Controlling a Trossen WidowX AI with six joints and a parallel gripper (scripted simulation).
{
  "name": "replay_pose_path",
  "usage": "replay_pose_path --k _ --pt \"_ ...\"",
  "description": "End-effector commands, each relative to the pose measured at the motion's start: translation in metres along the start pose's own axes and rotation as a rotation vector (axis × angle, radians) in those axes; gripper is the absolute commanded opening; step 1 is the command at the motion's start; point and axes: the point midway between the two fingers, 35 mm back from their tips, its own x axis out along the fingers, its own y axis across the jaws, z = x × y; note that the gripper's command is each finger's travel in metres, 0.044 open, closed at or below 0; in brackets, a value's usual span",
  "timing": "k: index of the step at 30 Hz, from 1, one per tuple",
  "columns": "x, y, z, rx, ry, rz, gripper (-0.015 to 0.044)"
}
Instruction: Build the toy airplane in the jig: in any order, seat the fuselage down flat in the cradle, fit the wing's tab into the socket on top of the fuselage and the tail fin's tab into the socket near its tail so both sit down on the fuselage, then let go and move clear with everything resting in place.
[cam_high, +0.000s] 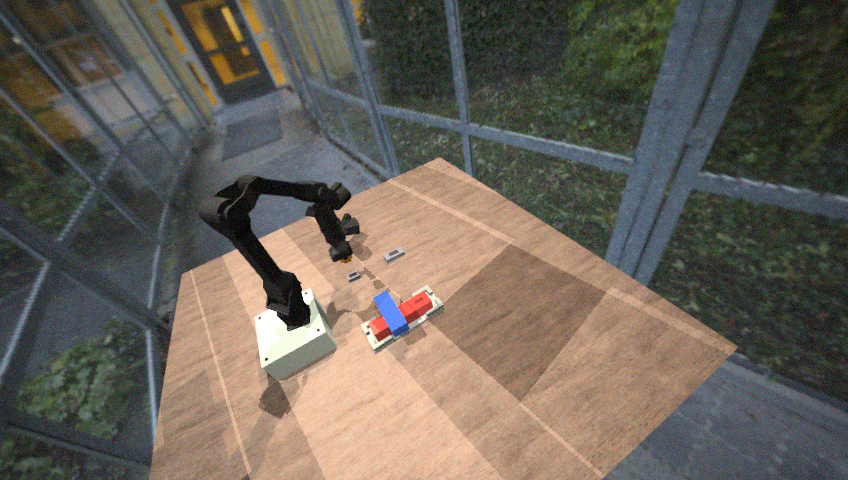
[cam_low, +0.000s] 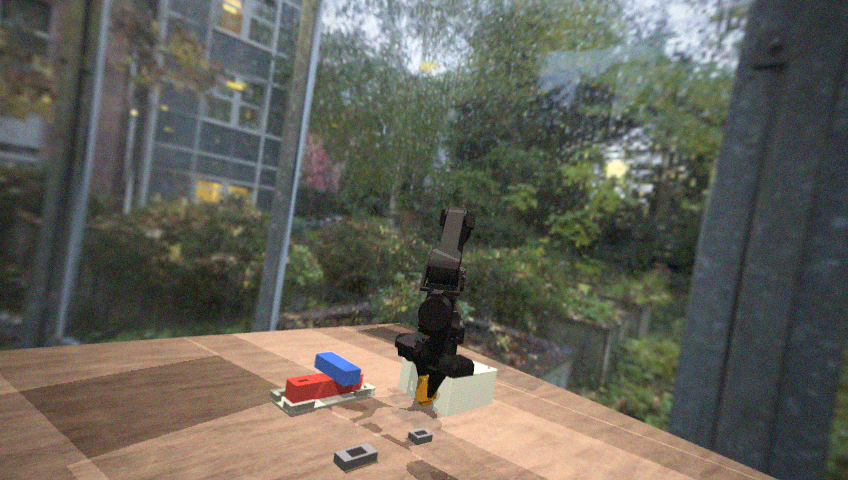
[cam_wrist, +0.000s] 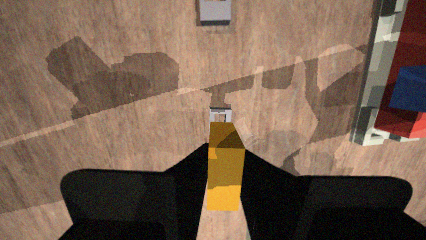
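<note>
Table: the table (cam_high: 571, 350) (cam_low: 178, 428) (cam_wrist: 125, 135) is of wood colour, with darker patches and thin pale lines, and it carries the arm's base and all the parts
Arm: the black arm (cam_high: 252, 255) (cam_low: 453, 237) rises from its base, bends over at the top, and its end points down to the table
Base: the pale base (cam_high: 303, 359) (cam_low: 470, 392) is a box, and it stands on the table near the cradle, apart from it
Cradle: the pale cradle (cam_high: 380, 343) (cam_low: 297, 407) (cam_wrist: 361, 132) lies on the table, and its ends show beyond the fuselage
Fuselage: the red fuselage (cam_high: 416, 306) (cam_low: 306, 387) (cam_wrist: 395, 122) lies lengthwise in the cradle; one slot in its top, near one end, is open to see
Wing: the blue wing (cam_high: 390, 313) (cam_low: 337, 368) (cam_wrist: 412, 89) lies across the top of the fuselage, nearer to the end away from this slot
Fingers: the black fingers (cam_high: 345, 255) (cam_low: 427, 392) are closed most of the way, and they have hold of the fin between them
Fin: the yellow fin (cam_high: 346, 259) (cam_low: 424, 390) (cam_wrist: 225, 172) is upright between the fingers, above the table, apart from the fuselage
Larger holder: the grey larger holder (cam_high: 386, 259) (cam_low: 355, 462) (cam_wrist: 215, 12) lies on the table, with an opening in its top
Smaller holder: the grey smaller holder (cam_high: 354, 278) (cam_low: 420, 440) (cam_wrist: 213, 116) lies near it, also with an opening
</note>
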Motion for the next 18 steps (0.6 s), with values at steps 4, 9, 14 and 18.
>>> replay_pose_path --k 4,9,14,18 --pt "-0.023 0.001 0.001 0.005 -0.011 0.012 0.0000" --pt "-0.039 -0.001 -0.001 0.004 -0.012 0.012 0.0000" --pt "-0.054 -0.004 -0.004 0.004 -0.013 0.012 0.0000" --pt "-0.059 -0.005 -0.005 0.004 -0.013 0.012 0.0000"
